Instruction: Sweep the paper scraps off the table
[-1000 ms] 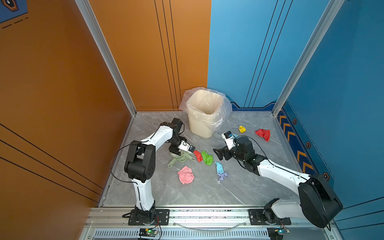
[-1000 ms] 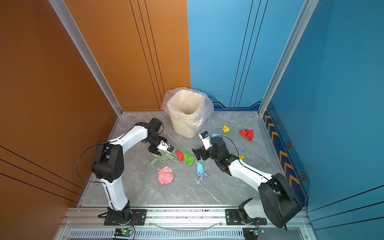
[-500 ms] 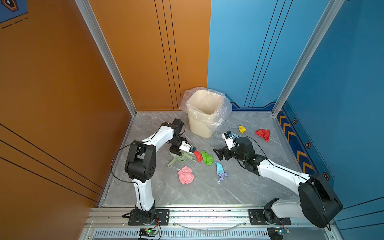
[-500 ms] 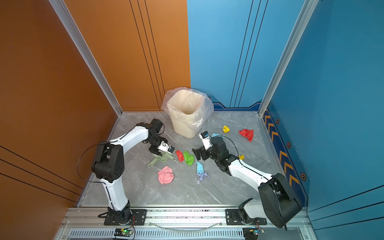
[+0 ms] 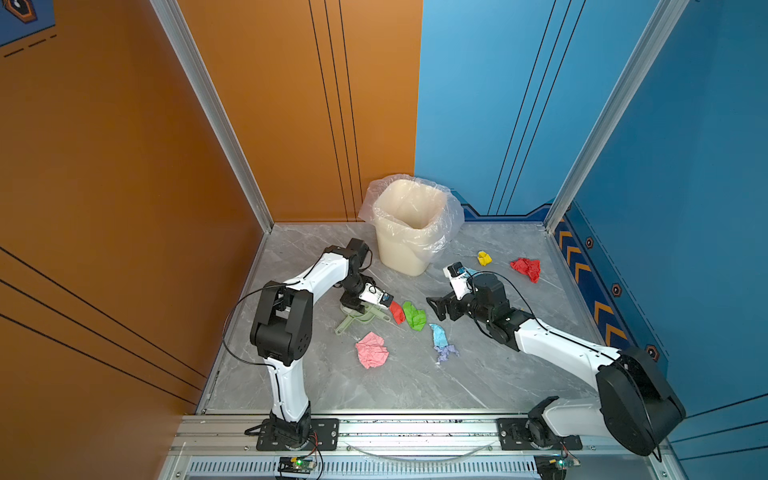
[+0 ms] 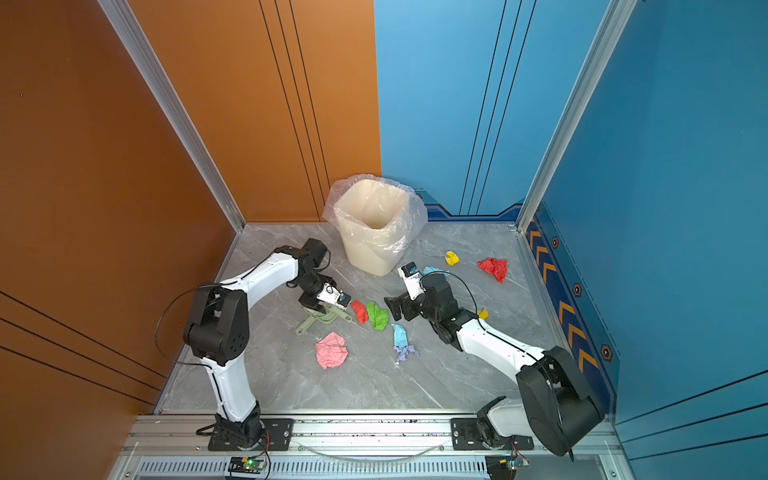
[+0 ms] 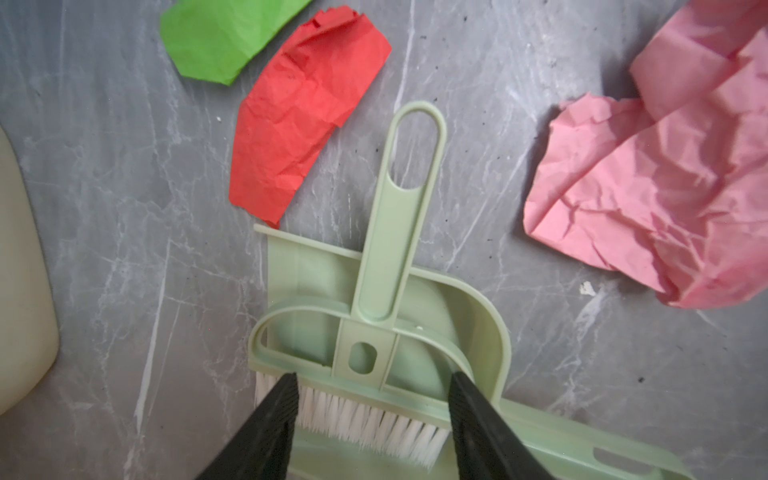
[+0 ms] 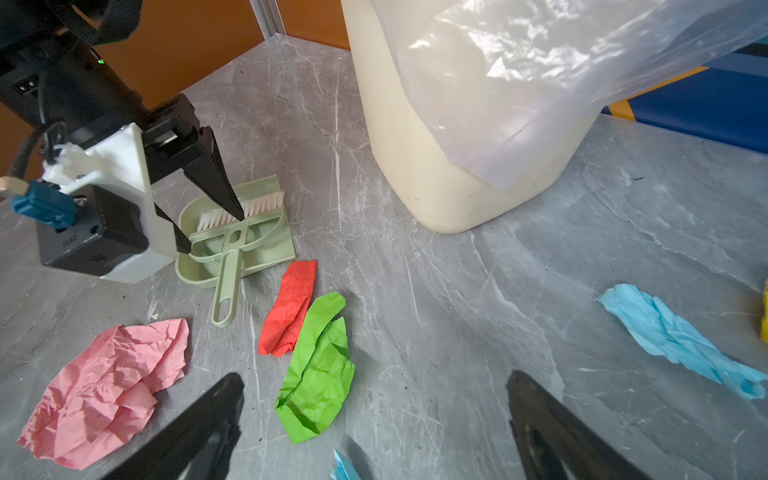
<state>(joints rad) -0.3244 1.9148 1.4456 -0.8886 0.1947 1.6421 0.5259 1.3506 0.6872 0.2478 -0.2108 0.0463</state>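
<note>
In both top views the table (image 5: pixel 415 386) carried the bin (image 5: pixel 399 253) at its far edge. All the scraps lay on the table, with none visible in the bin: a red scrap (image 5: pixel 397 312), green scrap (image 5: pixel 414 316), pink scrap (image 5: pixel 372 350), blue scrap (image 5: pixel 437 334) and lilac scrap (image 5: pixel 446 352) in front of the bin, and a yellow scrap (image 5: pixel 483 258) and a red wad (image 5: pixel 527 269) to its right. The left gripper (image 5: pixel 353 308) hung over the dustpan (image 5: pixel 361 321) in front-left of the bin, and the right gripper (image 5: pixel 436 309) stood in front-right of it, with the red and green scraps between them. In the left wrist view the left gripper's jaws stood about half apart, bracketing the head of the brush (image 7: pixel 395 216), which lay in the dustpan. One fingertip sat at each end of the bristles, but whether they pressed on it could not be told. The brush's long axis ran straight out from the gripper, its handle loop toward the red scrap. In the right wrist view the right gripper's jaws gaped wide and held nothing, the green scrap just ahead. The left arm looked much the nearer to the brush, and its grasp would fall across the head, square to the handle
</note>
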